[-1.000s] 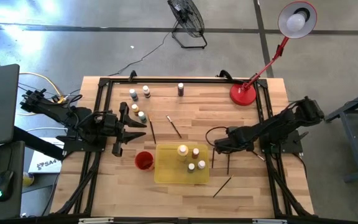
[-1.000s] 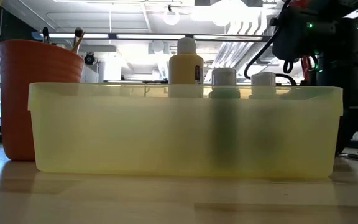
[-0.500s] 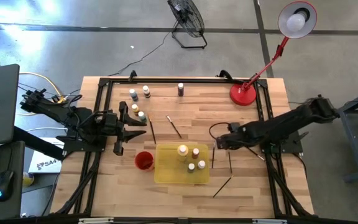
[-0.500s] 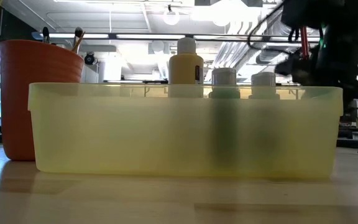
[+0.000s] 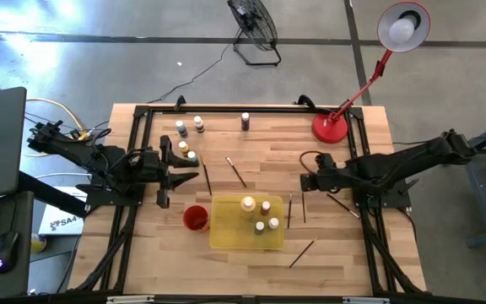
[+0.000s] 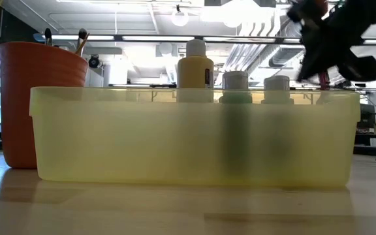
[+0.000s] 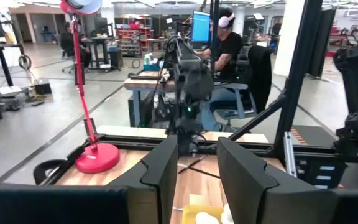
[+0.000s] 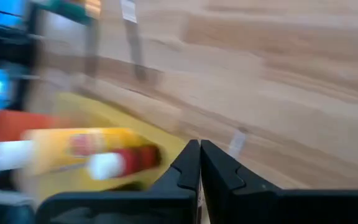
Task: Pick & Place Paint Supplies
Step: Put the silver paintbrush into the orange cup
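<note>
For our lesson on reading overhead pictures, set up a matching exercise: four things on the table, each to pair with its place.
Things:
1. red cup
2. lamp
3. yellow tray
4. right claw

Places:
A. holds four bottles
B. far right corner of the table
C. beside the tray, toward the left arm
D. above bare wood, right of the tray

Pairs: 1-C, 2-B, 3-A, 4-D

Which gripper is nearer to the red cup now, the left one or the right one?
The left. The left gripper is just beyond the red cup, close to it at the table's left. The right gripper is much farther, on the other side of the yellow tray.
</note>
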Controlling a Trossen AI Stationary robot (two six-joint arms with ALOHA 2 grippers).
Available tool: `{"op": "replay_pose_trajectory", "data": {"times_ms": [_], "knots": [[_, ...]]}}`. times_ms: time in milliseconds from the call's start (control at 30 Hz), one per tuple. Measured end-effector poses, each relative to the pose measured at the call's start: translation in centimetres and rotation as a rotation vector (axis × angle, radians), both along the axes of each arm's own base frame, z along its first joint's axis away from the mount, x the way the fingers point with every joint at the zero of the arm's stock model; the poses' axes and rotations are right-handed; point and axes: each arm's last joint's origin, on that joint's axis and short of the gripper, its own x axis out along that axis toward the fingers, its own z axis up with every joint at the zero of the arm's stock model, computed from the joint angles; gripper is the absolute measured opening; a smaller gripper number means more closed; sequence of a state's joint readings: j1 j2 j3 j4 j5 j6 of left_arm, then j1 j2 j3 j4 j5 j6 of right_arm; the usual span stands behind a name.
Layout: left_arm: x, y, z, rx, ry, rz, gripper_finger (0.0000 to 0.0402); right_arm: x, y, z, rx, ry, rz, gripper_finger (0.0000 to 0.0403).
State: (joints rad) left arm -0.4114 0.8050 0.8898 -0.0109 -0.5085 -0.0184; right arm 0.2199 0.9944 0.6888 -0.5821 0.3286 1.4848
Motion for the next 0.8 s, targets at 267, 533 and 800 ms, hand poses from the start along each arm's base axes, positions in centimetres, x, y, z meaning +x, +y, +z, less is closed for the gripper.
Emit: {"op": "replay_pose_trajectory", "data": {"times_ms": [267, 533, 800], "knots": [[0.5, 1.4, -0.6, -0.17, 0.039, 0.044, 0.0113, 1.9, 0.1, 3.8, -0.221, -0.391, 0.092, 0.0003], [3.4, 4.4, -1.9, -0.327, 0.1, -0.034, 0.0113, 2.8, 0.1, 6.8, -0.476, -0.624, 0.101, 0.0003], [8.5, 7.0, -3.5, -0.365, 0.073, -0.177, 0.0113, 2.9, 0.1, 7.1, -0.557, -0.631, 0.109, 0.0003]]}}
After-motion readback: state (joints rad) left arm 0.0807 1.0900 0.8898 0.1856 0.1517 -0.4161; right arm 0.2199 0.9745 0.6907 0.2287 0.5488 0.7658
